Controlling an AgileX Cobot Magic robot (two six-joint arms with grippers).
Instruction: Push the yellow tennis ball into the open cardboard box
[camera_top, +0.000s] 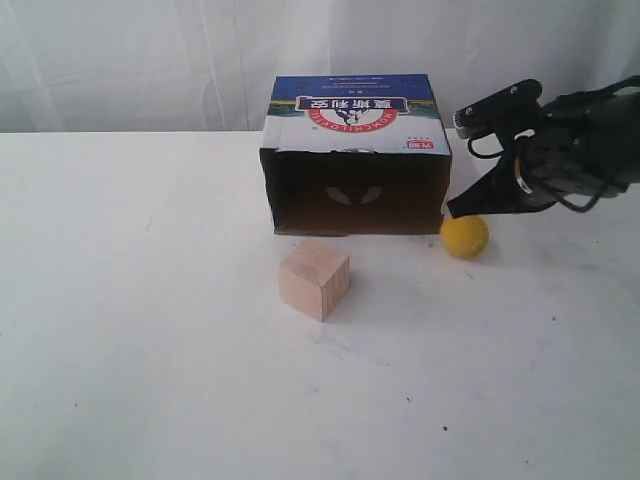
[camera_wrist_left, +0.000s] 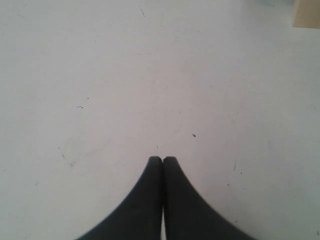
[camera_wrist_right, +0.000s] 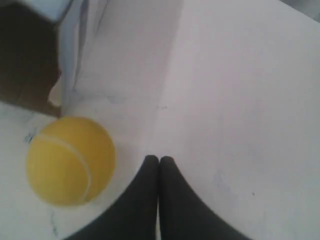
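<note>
One ball (camera_top: 465, 236), one box (camera_top: 355, 150) and one wooden cube (camera_top: 314, 278) sit on the table (camera_top: 150, 350). The ball lies just outside the box's open front, at one corner. The right gripper (camera_wrist_right: 159, 160), fingers together and empty, hangs just beside the ball, and the left gripper (camera_wrist_left: 162, 160) is pressed together too.

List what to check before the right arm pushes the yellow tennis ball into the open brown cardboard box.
1. Right gripper shut for pushing: ok.
2. Fuzzy yellow tennis ball close beside that gripper: ok.
3. Ball lined up with the mouth of the brown open cardboard box: not ok; it sits outside, by a front corner.
4. Pale wooden cube clear of the route: cannot tell; it stands before the mouth.
5. Left gripper shut, away from the ball: ok.
</note>
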